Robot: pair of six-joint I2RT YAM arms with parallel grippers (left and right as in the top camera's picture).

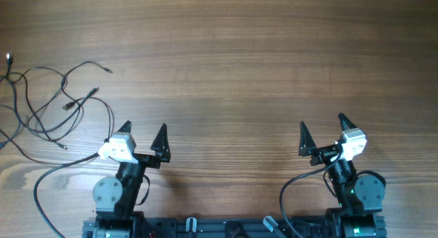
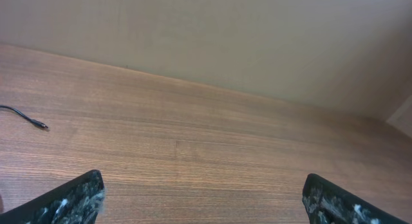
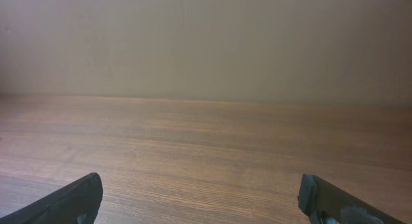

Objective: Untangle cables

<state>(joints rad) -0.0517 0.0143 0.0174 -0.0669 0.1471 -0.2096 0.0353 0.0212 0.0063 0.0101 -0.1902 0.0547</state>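
- Overhead view: the cables (image 1: 68, 104) lie as loose, very thin black strands on the far-left part of the wooden table (image 1: 239, 53), crossing one another in several loops, with small plug ends showing among them.
- One strand runs off the left edge of that view; the nearest loop curves close to the left gripper (image 1: 145, 125) without touching it.
- Left gripper: its two dark fingers are spread wide apart, with nothing between them, above bare wood near the table's front edge.
- Right gripper (image 1: 321, 120): likewise spread wide and holding nothing, well apart from the cables, on the opposite side of the table.
- A thicker black lead (image 1: 42, 178) arcs from the left arm's wrist back to its base; it is separate from the thin strands.
- Left wrist view: both fingers (image 2: 71, 199) show at the bottom corners, and one thin cable end with its plug (image 2: 29, 118) lies on the wood at the far left.
- Right wrist view: the fingers (image 3: 74, 199) frame only wood grain, with a plain beige wall (image 3: 206, 44) behind the table.
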